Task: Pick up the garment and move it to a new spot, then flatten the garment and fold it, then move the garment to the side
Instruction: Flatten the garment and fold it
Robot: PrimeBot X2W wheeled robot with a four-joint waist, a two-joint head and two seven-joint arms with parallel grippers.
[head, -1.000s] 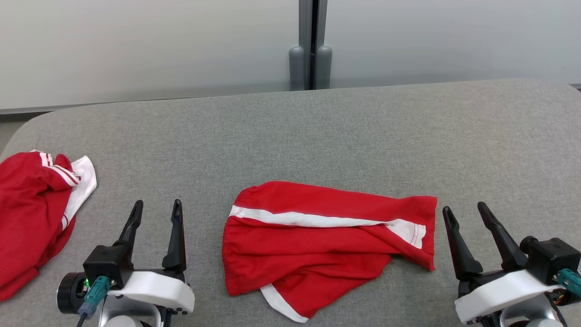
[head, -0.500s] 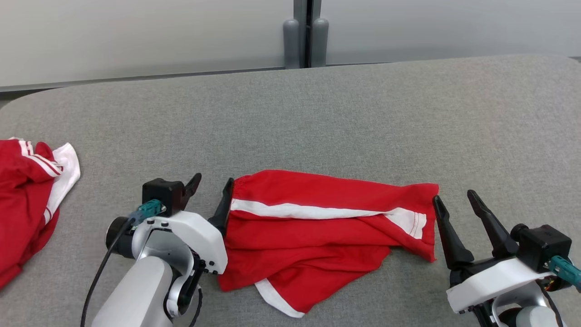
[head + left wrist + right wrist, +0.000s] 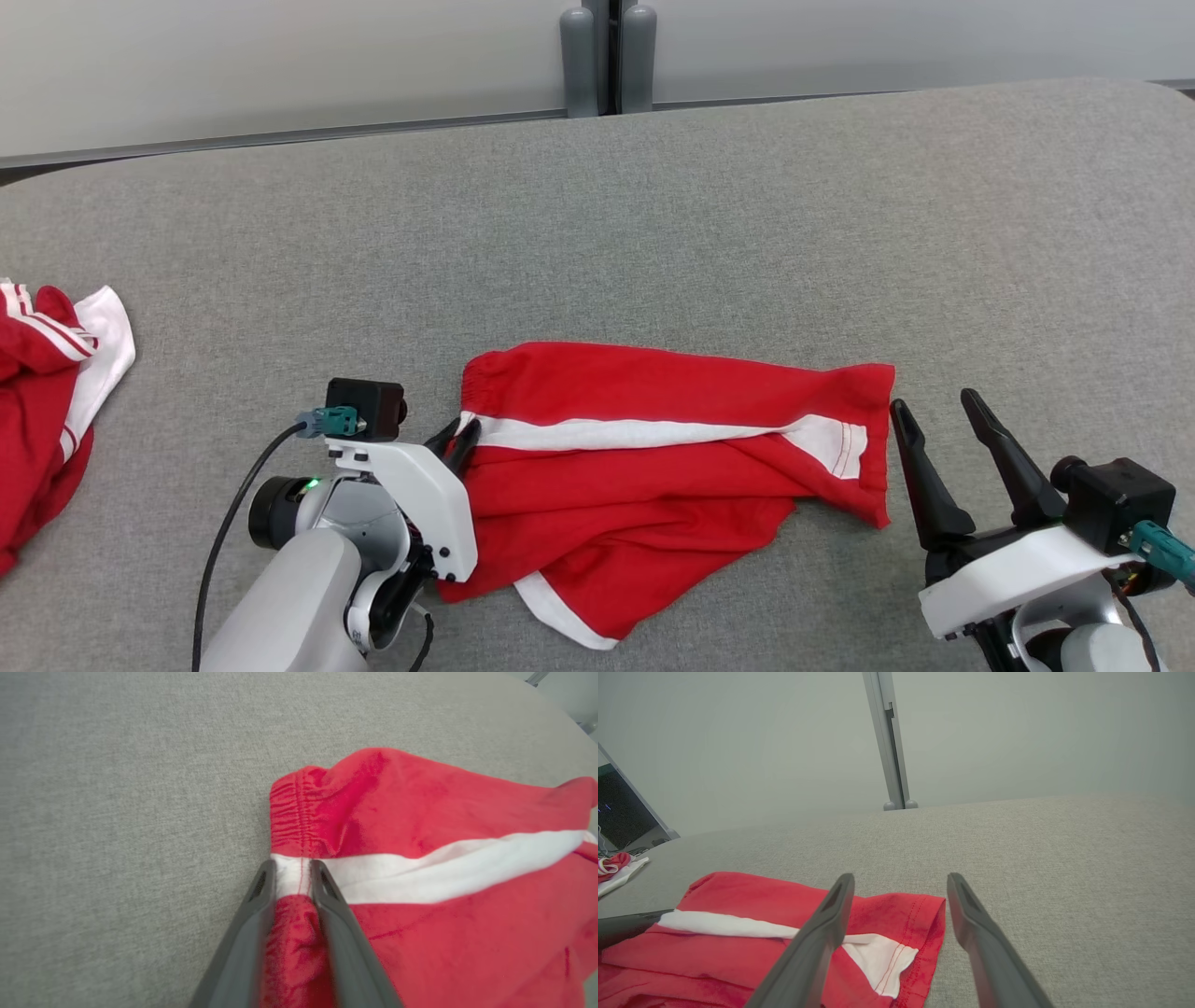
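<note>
Shorts [image 3: 653,476], red with white stripe [image 3: 635,432]: rumpled, near centre of grey surface [image 3: 653,233], waistband [image 3: 299,812] to the left, hem [image 3: 931,933] to the right, not yet lifted. Left gripper [image 3: 459,441]: fingers [image 3: 245,938] clenched on waistband at stripe's end, cloth bunched between, likely to lift that end for the move. Right gripper [image 3: 933,401]: fingers spread, grasping nothing, just beside hem, apparently not touching, probably poised to take the far end for an even lift. Spare garment [image 3: 47,392]: far left, well apart, out of play.
</note>
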